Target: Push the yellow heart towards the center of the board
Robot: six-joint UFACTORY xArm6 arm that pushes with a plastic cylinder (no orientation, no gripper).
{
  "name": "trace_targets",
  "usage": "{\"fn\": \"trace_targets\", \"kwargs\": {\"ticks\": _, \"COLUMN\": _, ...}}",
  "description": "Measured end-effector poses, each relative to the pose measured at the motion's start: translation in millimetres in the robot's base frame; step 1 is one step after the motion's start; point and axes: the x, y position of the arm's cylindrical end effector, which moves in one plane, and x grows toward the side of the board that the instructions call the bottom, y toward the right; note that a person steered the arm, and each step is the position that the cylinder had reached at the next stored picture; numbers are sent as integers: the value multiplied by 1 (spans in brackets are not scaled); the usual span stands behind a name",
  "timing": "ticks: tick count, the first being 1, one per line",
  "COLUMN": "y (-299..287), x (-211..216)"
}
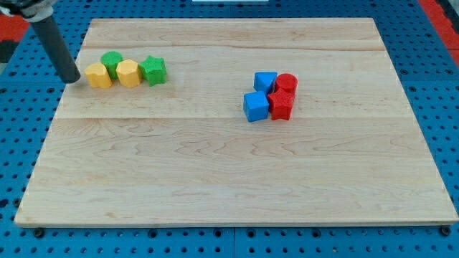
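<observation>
Camera view: two yellow blocks (99, 75), two green (153, 70), two blue (255, 107), two red (281, 104); my tip (72, 79) left of yellow; no gripper.

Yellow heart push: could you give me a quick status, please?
My tip just left of the left yellow block. Second yellow block and two green blocks alongside. Heart shape unclear.

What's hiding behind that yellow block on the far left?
Behind the leftmost yellow block sits a round green block, its lower part covered. My tip stands just left of the yellow block, on the wooden board.
</observation>
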Motion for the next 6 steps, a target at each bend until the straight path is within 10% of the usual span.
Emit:
{"fn": "trace_targets", "kwargs": {"ticks": 4, "y": 40, "x": 57}}
{"fn": "trace_targets", "kwargs": {"ticks": 6, "y": 192, "x": 48}}
